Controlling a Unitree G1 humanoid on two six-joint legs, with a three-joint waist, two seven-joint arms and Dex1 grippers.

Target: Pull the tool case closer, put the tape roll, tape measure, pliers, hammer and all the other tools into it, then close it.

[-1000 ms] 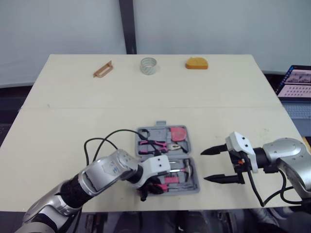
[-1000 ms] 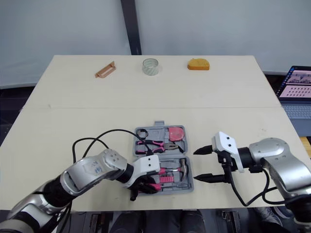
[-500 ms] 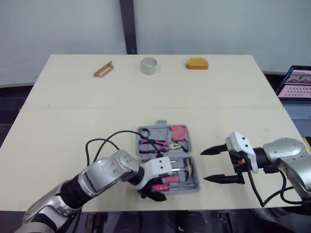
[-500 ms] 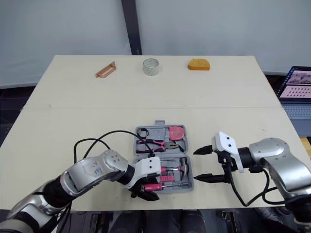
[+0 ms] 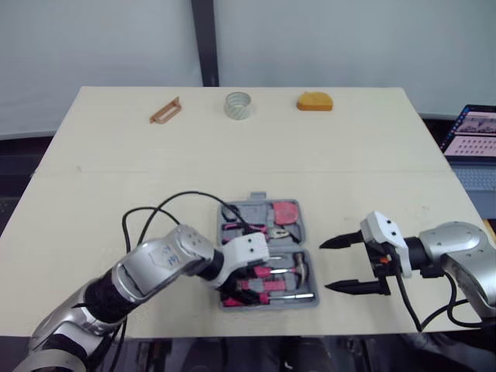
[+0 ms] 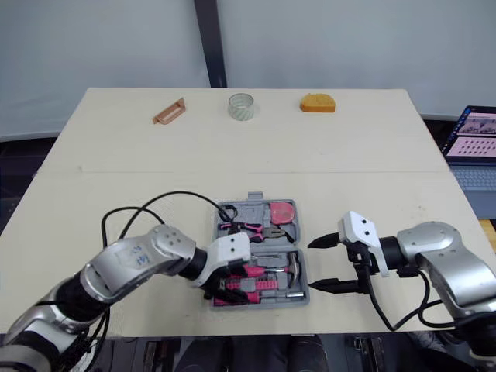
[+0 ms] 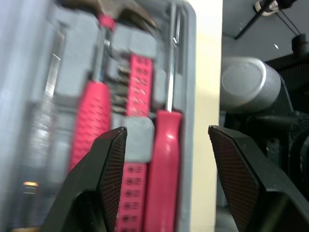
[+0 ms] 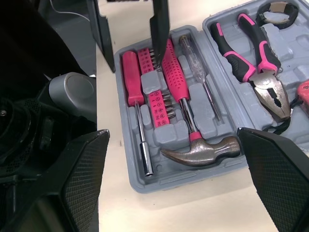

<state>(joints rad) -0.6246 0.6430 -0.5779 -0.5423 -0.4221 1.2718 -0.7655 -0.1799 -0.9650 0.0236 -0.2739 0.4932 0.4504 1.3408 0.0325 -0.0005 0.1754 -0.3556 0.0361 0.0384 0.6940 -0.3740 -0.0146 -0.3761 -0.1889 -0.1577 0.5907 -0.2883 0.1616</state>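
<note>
The grey tool case lies open near the table's front edge. Its near half holds a hammer, a pink-handled screwdriver and bit holders. Pink pliers lie in the far half. My left gripper hovers open over the near half's left end, fingers on either side of the screwdriver handle and holding nothing. My right gripper is open and empty, just right of the case. The clear tape roll and orange bread-shaped object sit at the table's far edge.
A small copper-coloured tool lies at the far left of the table. A laptop stands beyond the table's right edge. Bare tabletop stretches between the case and the far objects.
My left gripper has moved from the case's front left corner up over the tools in its near half. The right gripper and the case have stayed put.
</note>
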